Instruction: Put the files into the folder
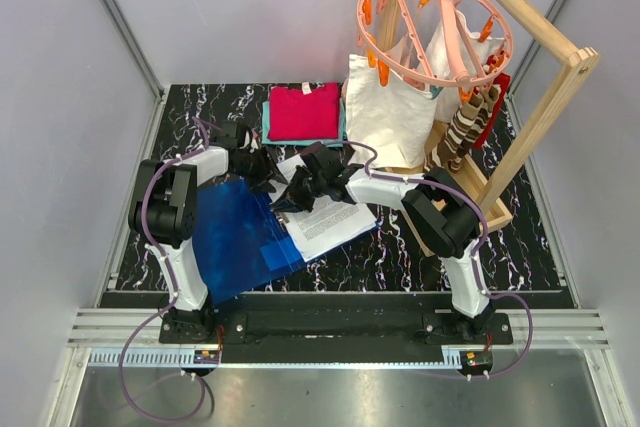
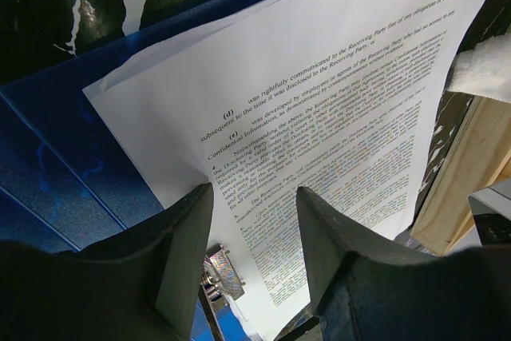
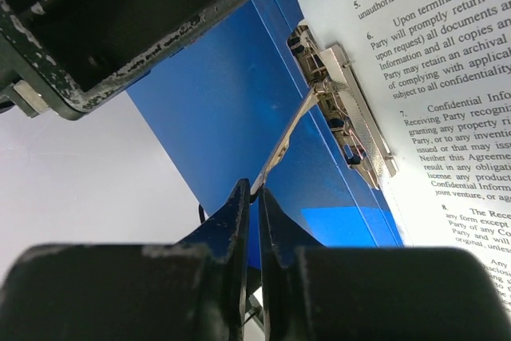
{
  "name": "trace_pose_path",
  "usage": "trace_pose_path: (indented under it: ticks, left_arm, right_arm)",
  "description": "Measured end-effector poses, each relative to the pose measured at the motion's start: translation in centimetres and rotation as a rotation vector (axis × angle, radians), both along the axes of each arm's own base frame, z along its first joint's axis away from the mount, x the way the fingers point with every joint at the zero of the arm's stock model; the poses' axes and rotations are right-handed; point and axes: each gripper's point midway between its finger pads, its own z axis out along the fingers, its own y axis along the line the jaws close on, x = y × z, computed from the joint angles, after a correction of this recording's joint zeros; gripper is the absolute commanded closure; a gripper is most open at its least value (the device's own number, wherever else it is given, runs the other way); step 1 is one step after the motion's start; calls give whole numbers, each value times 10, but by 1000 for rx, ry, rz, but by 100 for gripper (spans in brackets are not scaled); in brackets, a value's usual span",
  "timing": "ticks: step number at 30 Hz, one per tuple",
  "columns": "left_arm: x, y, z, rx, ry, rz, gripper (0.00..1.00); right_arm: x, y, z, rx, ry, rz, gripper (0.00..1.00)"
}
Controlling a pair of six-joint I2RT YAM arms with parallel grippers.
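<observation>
The blue folder [image 1: 235,232] lies open on the black marbled table, left of centre. The files [image 1: 335,219], white printed sheets, lie over its right half. My right gripper [image 1: 298,190] is shut on the tip of the folder's metal spine clip lever [image 3: 283,145] and holds it raised off the clip base [image 3: 347,113]; the sheets [image 3: 455,93] lie beside the clip. My left gripper [image 1: 262,169] is open and empty, its jaws [image 2: 255,205] just above the printed sheet [image 2: 319,93], with the clip [image 2: 223,273] and the blue folder [image 2: 64,165] below.
Folded red and teal clothes [image 1: 303,112] lie at the back. A white cloth bag [image 1: 388,112] and striped cloth [image 1: 468,129] hang from a pink round peg hanger [image 1: 435,22] on a wooden rack [image 1: 545,102] at the right. The rack's base [image 2: 467,173] is near the sheets.
</observation>
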Motion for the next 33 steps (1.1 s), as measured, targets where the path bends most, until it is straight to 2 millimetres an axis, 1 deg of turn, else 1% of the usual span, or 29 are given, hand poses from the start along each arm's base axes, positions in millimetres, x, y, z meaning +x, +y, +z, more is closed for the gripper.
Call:
trace_pose_path:
  ticks: [4, 6, 7, 10, 13, 17, 19, 21, 26, 27, 31, 33]
  left_arm:
    - [0, 0, 0, 2, -3, -3, 46]
    - [2, 1, 1, 8, -9, -5, 46]
    - [2, 1, 1, 11, -12, -6, 46]
    - [2, 1, 0, 17, -14, -12, 46]
    - [2, 1, 0, 20, -15, -13, 46]
    - [1, -1, 0, 21, -16, -16, 46]
    - [1, -1, 0, 22, -16, -16, 46]
    - [1, -1, 0, 23, -16, -16, 46]
    - [1, -1, 0, 24, -16, -16, 46]
    - [1, -1, 0, 24, -16, -17, 46]
    - [1, -1, 0, 27, -16, -16, 44]
    - [2, 0, 0, 33, -19, -18, 42]
  right_arm:
    - [-1, -1, -2, 1, 8, -3, 99]
    - [-4, -2, -5, -2, 18, 2, 99]
    - [-6, -3, -7, -3, 26, 7, 97]
    - [-10, -4, -10, -3, 38, 13, 82]
    - [-8, -3, -8, 6, 29, 13, 76]
    - [-7, -2, -6, 15, 21, 14, 72]
    - [-7, -1, -5, 19, 20, 16, 72]
    - [-8, 0, -4, 26, 21, 21, 74]
    - [-8, 2, -1, 42, 21, 27, 85]
    - [-8, 2, 0, 46, 21, 27, 90]
    - [-7, 4, 2, 56, 25, 20, 100]
    - [-7, 4, 3, 59, 24, 18, 100]
